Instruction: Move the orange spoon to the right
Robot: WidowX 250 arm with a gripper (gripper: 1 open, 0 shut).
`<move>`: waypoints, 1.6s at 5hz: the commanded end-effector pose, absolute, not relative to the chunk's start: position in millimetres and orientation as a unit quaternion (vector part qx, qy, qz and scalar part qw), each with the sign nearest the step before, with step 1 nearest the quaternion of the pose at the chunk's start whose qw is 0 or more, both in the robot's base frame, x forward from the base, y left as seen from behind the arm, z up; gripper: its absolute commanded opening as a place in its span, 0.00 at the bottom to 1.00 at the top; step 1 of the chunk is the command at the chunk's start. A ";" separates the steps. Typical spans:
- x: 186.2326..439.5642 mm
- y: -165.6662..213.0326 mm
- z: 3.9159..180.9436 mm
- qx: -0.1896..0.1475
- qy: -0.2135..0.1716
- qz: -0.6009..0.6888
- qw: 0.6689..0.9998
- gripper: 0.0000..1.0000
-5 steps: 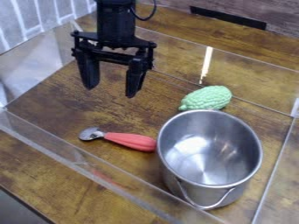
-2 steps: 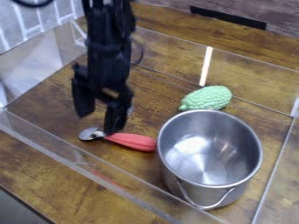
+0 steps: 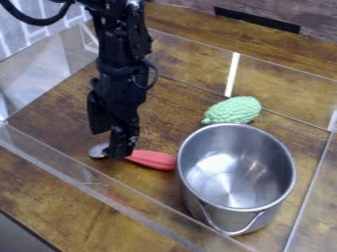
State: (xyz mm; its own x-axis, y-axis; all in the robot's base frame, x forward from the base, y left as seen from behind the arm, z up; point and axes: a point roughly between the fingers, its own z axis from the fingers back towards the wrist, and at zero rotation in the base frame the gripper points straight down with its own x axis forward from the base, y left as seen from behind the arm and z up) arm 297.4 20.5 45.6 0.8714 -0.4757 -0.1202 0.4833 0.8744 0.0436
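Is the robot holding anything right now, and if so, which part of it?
Nothing looks held: the gripper stands open over the metal end of the orange spoon, which lies flat.

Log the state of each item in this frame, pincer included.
Pincer: open, lowered over the spoon's bowl end
Orange spoon: lying flat, handle toward the pot
Metal pot: upright, uncovered, nothing seen inside
Green bumpy vegetable: lying on its side behind the pot
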 end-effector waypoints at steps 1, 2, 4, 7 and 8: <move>308.9 37.3 46.5 0.050 0.019 -0.286 0.957 1.00; 313.5 48.0 37.8 0.056 0.007 -0.336 0.940 1.00; 302.7 56.2 42.7 0.061 -0.006 -0.409 0.911 1.00; 297.8 12.7 46.2 0.069 -0.019 -0.490 0.869 1.00; 295.9 8.2 46.6 0.071 -0.019 -0.465 0.882 1.00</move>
